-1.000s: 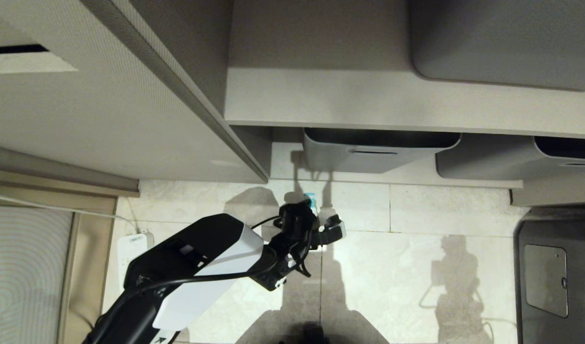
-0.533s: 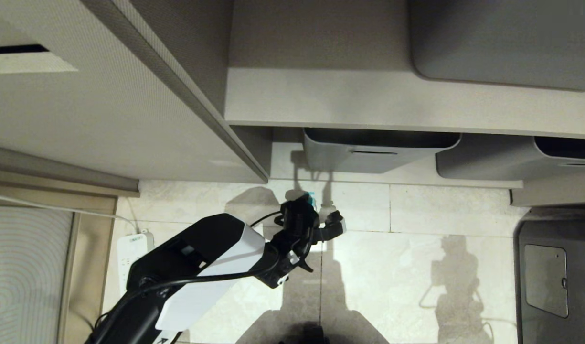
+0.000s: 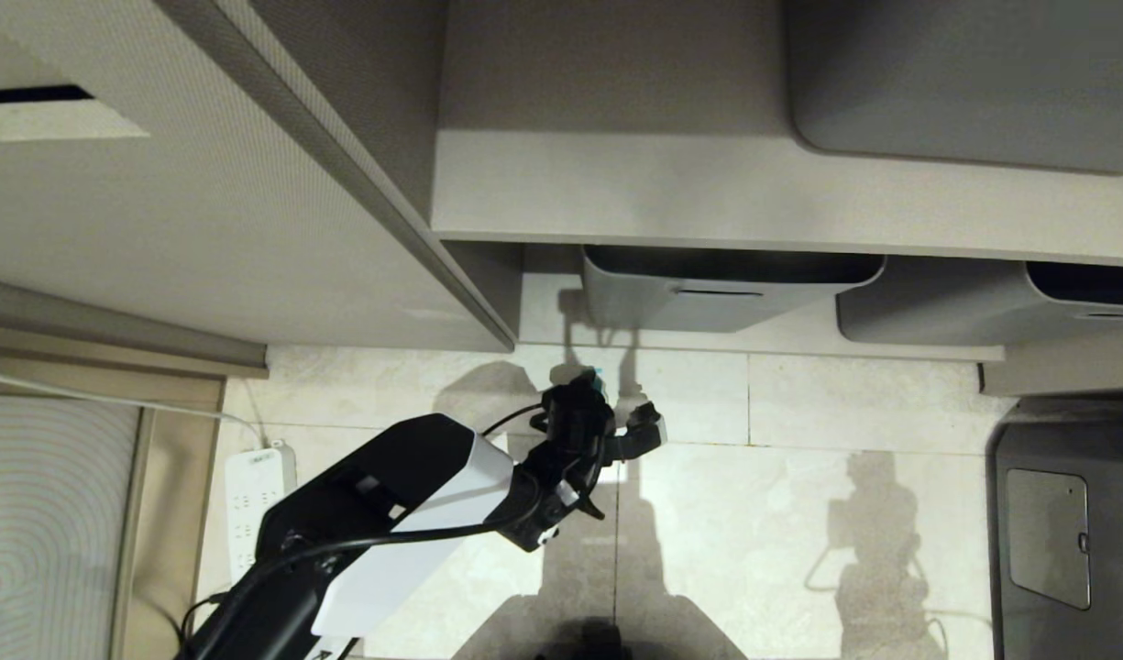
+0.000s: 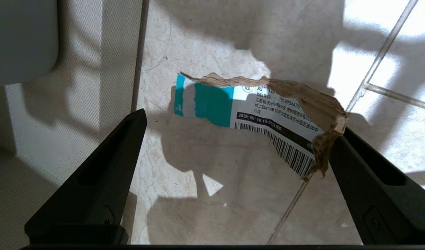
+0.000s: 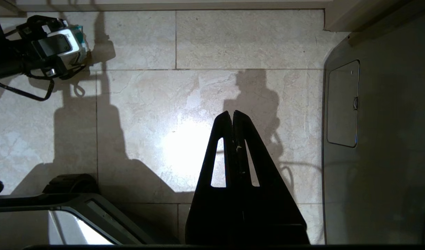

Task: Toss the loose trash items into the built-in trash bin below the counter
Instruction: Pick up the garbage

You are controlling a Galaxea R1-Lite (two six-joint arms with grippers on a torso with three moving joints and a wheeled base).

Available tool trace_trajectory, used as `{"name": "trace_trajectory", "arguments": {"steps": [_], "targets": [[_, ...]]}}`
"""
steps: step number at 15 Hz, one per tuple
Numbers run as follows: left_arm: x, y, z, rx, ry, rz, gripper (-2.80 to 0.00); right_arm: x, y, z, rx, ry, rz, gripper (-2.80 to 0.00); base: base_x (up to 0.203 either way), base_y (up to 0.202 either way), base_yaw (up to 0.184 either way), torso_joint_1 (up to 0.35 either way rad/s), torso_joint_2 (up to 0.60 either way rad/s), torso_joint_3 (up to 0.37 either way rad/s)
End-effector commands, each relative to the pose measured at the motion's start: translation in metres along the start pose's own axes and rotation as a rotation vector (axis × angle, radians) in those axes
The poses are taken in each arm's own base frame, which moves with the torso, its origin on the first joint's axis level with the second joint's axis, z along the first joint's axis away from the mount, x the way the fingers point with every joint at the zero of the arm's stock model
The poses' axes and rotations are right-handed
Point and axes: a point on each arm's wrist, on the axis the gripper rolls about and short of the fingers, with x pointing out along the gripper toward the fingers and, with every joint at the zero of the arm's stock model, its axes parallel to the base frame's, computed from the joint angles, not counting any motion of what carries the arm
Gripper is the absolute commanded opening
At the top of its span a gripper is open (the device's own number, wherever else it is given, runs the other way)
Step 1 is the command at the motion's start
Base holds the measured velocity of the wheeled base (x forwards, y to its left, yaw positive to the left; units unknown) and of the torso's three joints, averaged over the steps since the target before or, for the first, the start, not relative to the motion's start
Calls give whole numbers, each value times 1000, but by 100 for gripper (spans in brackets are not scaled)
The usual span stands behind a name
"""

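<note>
One loose trash item, a torn cardboard scrap (image 4: 233, 111) with a teal-and-white barcode label, lies flat on the pale floor tiles. A bit of its teal (image 3: 598, 376) shows past the wrist in the head view. My left gripper (image 4: 240, 123) hangs open just over it, fingers spread wide. One fingertip (image 4: 342, 139) is right by the scrap's ragged brown end. In the head view the left gripper (image 3: 621, 403) is low over the floor in front of the counter. My right gripper (image 5: 232, 113) is shut and empty, parked above bare tile. The built-in trash bins and the counter are in view.
Two grey trash bins sit under a beige counter just beyond the scrap. A beige cabinet side (image 3: 203, 229) stands to the left, with a white power strip (image 3: 254, 486) at its foot. A dark grey unit (image 3: 1065, 522) fills the right edge.
The left arm has crept slightly forward toward the counter and bins, and its fingers stay spread. The scrap and the right arm have not moved.
</note>
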Motion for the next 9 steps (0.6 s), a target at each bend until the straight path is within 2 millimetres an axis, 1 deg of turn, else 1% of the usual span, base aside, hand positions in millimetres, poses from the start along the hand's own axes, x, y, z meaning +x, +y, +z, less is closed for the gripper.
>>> {"name": "trace_trajectory", "arguments": {"steps": [1, 8, 9], "targets": [[1, -2, -1, 6, 2, 1, 0, 0, 0, 0, 1, 1, 0, -280, 0, 0, 0, 0, 0, 0], [1, -2, -1, 1, 2, 4, 0, 0, 0, 0, 1, 2, 0, -280, 0, 0, 0, 0, 0, 0], [1, -1, -1, -3, 1, 13, -280, 0, 0, 0, 1, 2, 0, -280, 0, 0, 0, 0, 0, 0]]}}
